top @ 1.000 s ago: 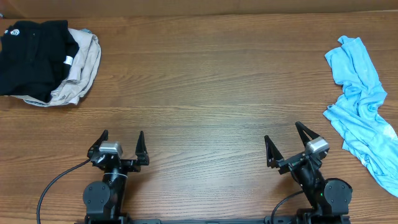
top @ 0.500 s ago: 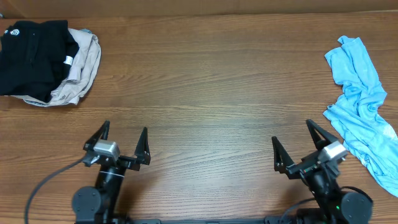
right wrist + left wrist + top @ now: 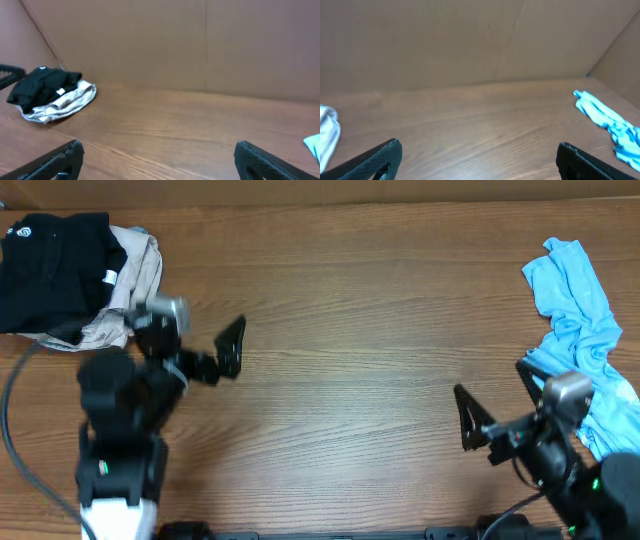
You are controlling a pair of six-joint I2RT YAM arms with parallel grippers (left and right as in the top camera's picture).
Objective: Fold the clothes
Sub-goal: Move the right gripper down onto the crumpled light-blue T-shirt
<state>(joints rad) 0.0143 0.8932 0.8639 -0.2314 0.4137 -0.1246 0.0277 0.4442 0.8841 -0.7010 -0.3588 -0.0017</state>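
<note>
The clothes, a crumpled sky-blue T-shirt (image 3: 580, 330), lie at the table's right edge; they also show in the left wrist view (image 3: 602, 115), and a corner shows in the right wrist view (image 3: 312, 141). My left gripper (image 3: 190, 320) hangs open over the left side of the table, just right of the garment pile, and one of its fingers is hidden in the overhead view. In its own view, the left gripper (image 3: 479, 144) has only bare wood between its fingers. My right gripper (image 3: 490, 377) is open just left of the T-shirt's lower part and holds nothing (image 3: 159, 144).
A black garment (image 3: 50, 265) lies on a beige one (image 3: 135, 280) at the back left corner, the same black (image 3: 42, 85) and beige (image 3: 65, 102) pile seen from the right wrist. Brown cardboard walls (image 3: 470, 40) enclose the wooden table (image 3: 350, 300).
Both arms have lifted off the front edge. The left swung back toward the garment pile. The right moved right toward the blue T-shirt. Both grippers stayed open.
</note>
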